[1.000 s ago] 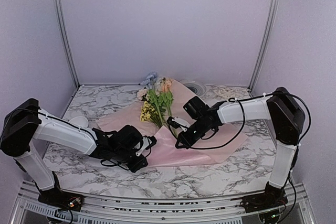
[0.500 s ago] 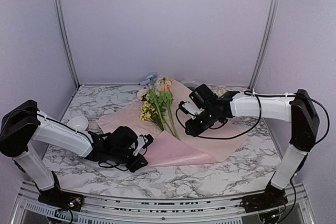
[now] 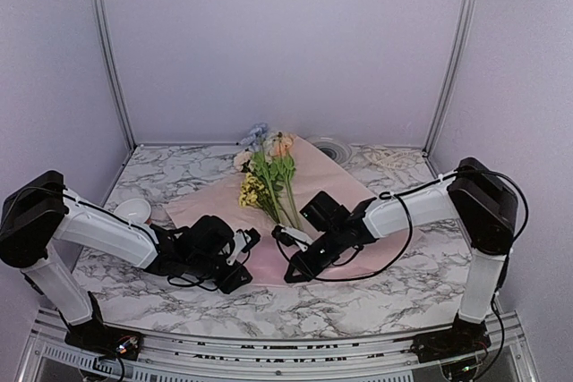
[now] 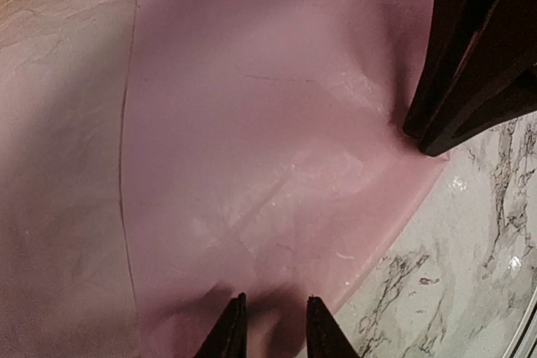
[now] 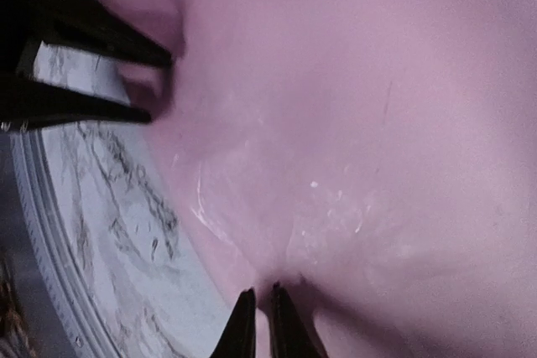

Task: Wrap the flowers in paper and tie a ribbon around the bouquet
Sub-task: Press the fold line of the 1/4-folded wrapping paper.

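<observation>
Flowers (image 3: 269, 176): lying on the paper, past the middle of the surface toward 12 o'clock. Heads point to 12, stems run down toward 5. Not wrapped.
Paper (image 3: 210, 206): pink sheet with its near part folded up toward the stems, not folded over the flowers. One corner is toward 12–1 o'clock by the plate, and the near edge is toward 6, where both pincers sit. Light creases near that edge.
Left pincer (image 4: 274, 303): low at the paper's near edge, about 7 o'clock. Tips narrowly apart with paper showing in the gap. Can't tell if it's pinching or just resting there.
Right pincer (image 5: 262, 291): low at the same edge, about 6 o'clock. It is near the left one, not touching it. Tips nearly together on the paper's edge with creases fanning out from them, so it's pressing on the paper.
Ribbon (image 3: 387, 158): loose cream heap at 1–2 o'clock, off the paper, well apart from both pincers.
Plate (image 3: 329, 146): round, at the back, 1 o'clock, by the paper's far corner.
Bowl (image 3: 134, 211): white, 9 o'clock, beside the left arm.
Surface (image 3: 403, 284): marble pattern.
</observation>
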